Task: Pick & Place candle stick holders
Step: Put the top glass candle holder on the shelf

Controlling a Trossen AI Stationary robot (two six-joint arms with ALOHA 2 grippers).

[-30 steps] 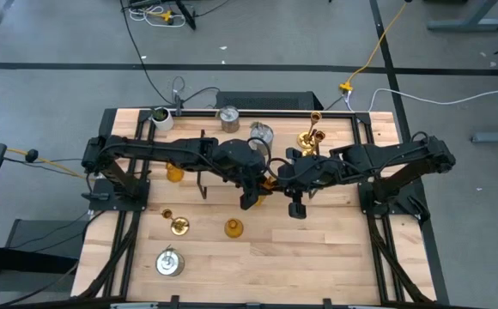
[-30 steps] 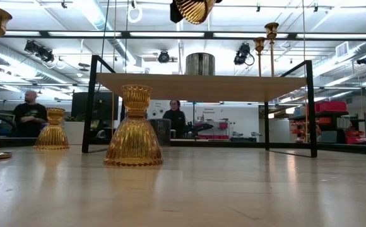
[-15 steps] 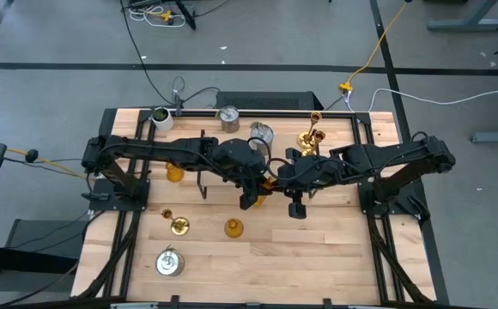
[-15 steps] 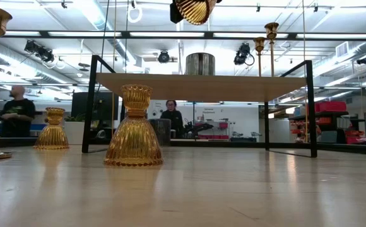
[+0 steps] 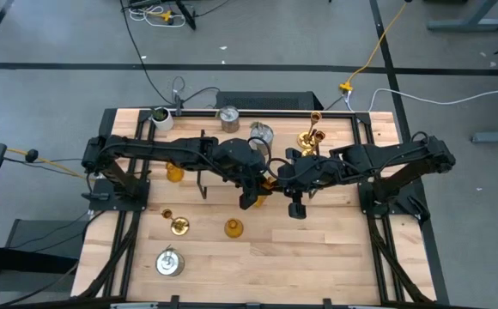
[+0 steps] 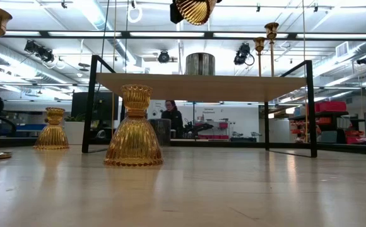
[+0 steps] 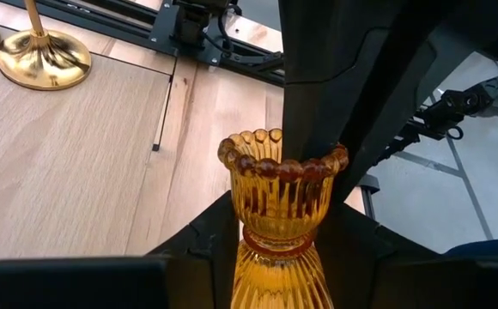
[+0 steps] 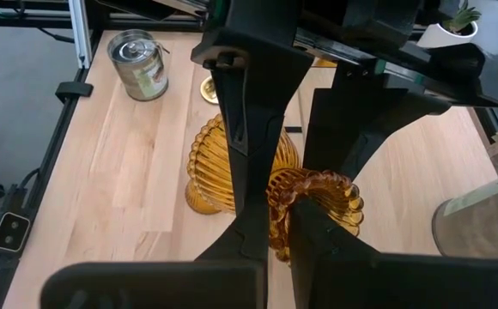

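Note:
An amber-orange ribbed candle stick holder (image 5: 269, 183) is held in the air between both grippers over the middle of the table. It also shows at the top of the low view (image 6: 195, 9). My left gripper (image 7: 276, 251) comes from the left and is shut on it. My right gripper (image 8: 283, 230) comes from the right and is shut on its cup. Two more amber holders (image 5: 233, 227) (image 5: 174, 173) stand on their bases on the table. A gold brass one (image 5: 178, 226) and a silver can-shaped one (image 5: 169, 262) stand near the front left. My left gripper pinches the holder's narrow neck (image 7: 275, 242) between its two fingers, one on each side, just under the beaded cup. The holder is lifted clear of the table and the rack. My right gripper has the cup's beaded rim (image 8: 311, 187) between its two fingers, coming from the opposite side to the left gripper. Whether one finger is inside the cup cannot be told.
A wooden rack with black wire sides (image 6: 202, 85) stands mid-table; a silver can (image 6: 200, 63) and two tall brass holders (image 5: 311, 135) stand on it. Another silver can (image 5: 228, 118) and a whitish cup (image 5: 160, 118) are at the far edge. People show in the room behind.

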